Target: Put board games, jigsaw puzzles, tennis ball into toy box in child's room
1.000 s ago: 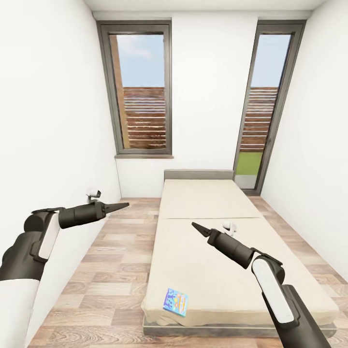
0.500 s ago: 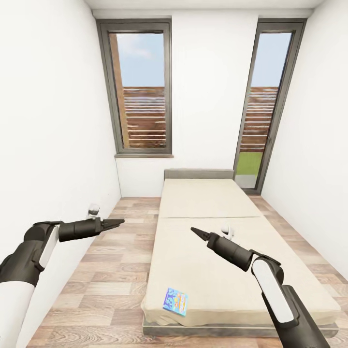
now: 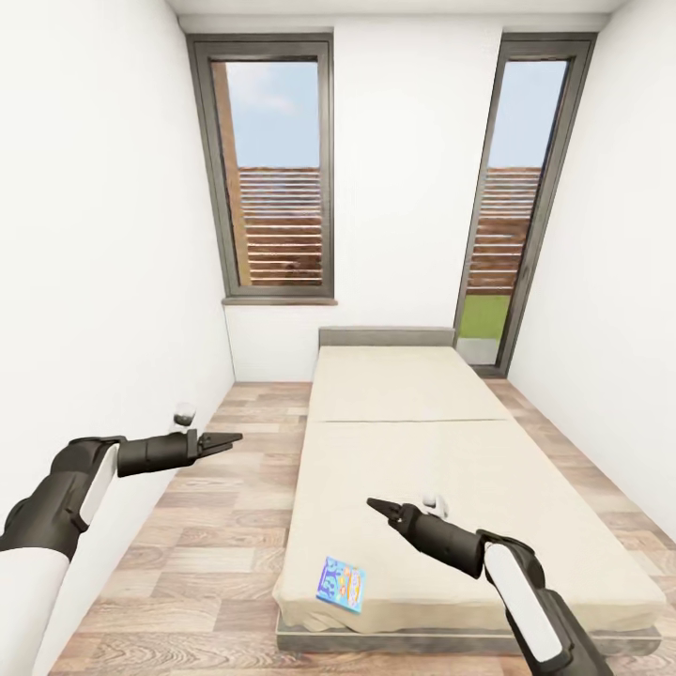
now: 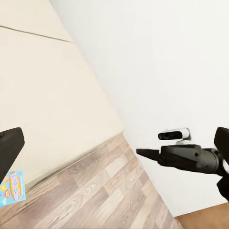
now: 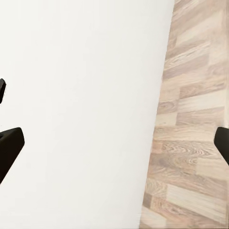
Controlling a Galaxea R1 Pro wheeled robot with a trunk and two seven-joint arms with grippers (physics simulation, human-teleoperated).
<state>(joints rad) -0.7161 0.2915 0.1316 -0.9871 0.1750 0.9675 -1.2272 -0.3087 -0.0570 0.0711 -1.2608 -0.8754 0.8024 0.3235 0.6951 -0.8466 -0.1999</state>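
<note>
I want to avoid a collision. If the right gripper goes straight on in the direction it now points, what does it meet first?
Probably the white side wall. The right gripper hangs above the bed and points toward the robot's left; its wrist view looks at that wall and wooden floor, with only the left gripper's tip nearer, at the view's left edge. Depth is uncertain.

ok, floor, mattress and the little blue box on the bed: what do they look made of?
Floor: wood planks or laminate, matte, with visible grain and staggered joints. Mattress: beige fabric, matte, with a seam across the middle. Blue box: looks like printed card, flat with a bright picture; too small to be sure.
</note>
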